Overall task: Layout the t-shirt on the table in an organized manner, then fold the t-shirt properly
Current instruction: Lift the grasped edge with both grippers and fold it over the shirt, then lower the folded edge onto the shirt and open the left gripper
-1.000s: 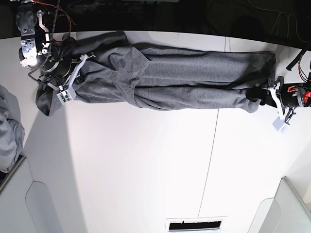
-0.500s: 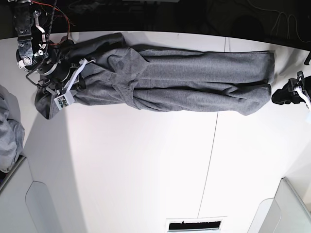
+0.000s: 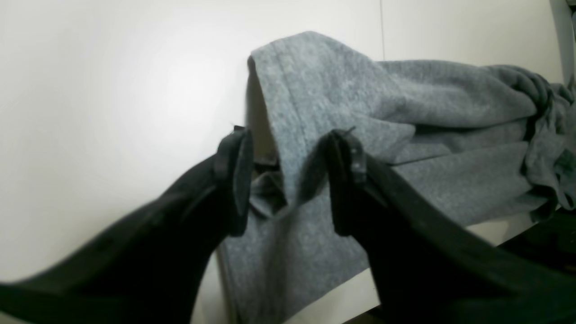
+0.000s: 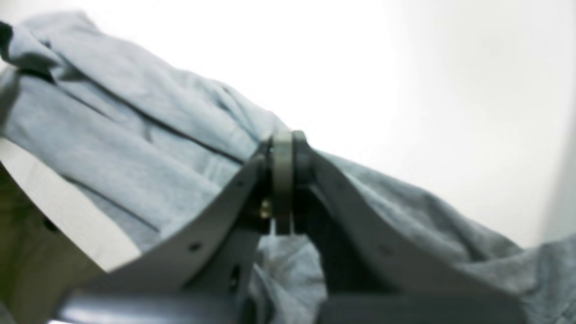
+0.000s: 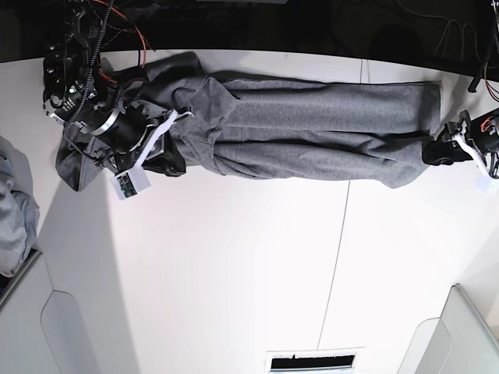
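Observation:
The heather-grey t-shirt (image 5: 312,128) lies stretched in a long rumpled band along the far side of the white table (image 5: 234,273). My left gripper (image 5: 433,151) is at the shirt's right end. In the left wrist view it (image 3: 288,180) stands open, and a raised fold of the t-shirt (image 3: 315,90) sits in the gap between its fingers. My right gripper (image 5: 177,166) is moving above the shirt's near edge toward the left end. In the right wrist view it (image 4: 282,148) is shut, tips above the t-shirt (image 4: 135,135). Whether cloth is pinched between them does not show.
A paler grey cloth bundle (image 5: 12,210) hangs over the left edge. Light grey bins stand at the near left (image 5: 47,327) and near right (image 5: 464,335). A thin dark seam (image 5: 339,257) crosses the table, and its far edge runs just behind the shirt.
My right gripper rose and moved rightward from the sleeve end above the shirt. My left gripper let go of the hem, drew back to the right, then came back to the hem corner.

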